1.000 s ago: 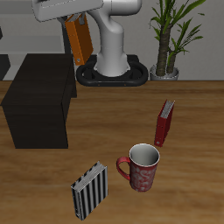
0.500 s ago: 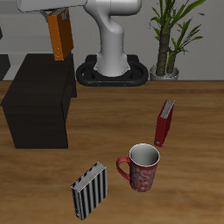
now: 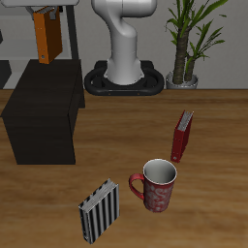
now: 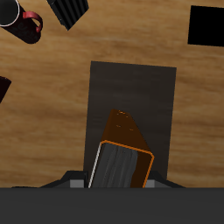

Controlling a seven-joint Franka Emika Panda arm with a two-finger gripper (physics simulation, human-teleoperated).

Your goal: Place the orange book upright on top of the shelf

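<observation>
The orange book (image 3: 47, 38) hangs upright in my gripper (image 3: 45, 14), held by its top end, above the back part of the shelf (image 3: 44, 111), a low matte black box at the table's side. My gripper is shut on the book and clear of the shelf top. In the wrist view the orange book (image 4: 122, 150) points down at the dark flat top of the shelf (image 4: 131, 87), with a gap between them. My gripper's fingers are in view near the top of the exterior view.
A dark red book (image 3: 182, 135) stands upright near the table's middle. A red patterned mug (image 3: 155, 184) and a black-and-white striped book (image 3: 100, 210) sit nearer the front edge. A potted plant (image 3: 189, 39) stands at the back beside my base (image 3: 124, 77).
My gripper has carried the orange book sideways, away from my base, to a spot over the shelf. The book stays upright in the grip. Nothing else moved.
</observation>
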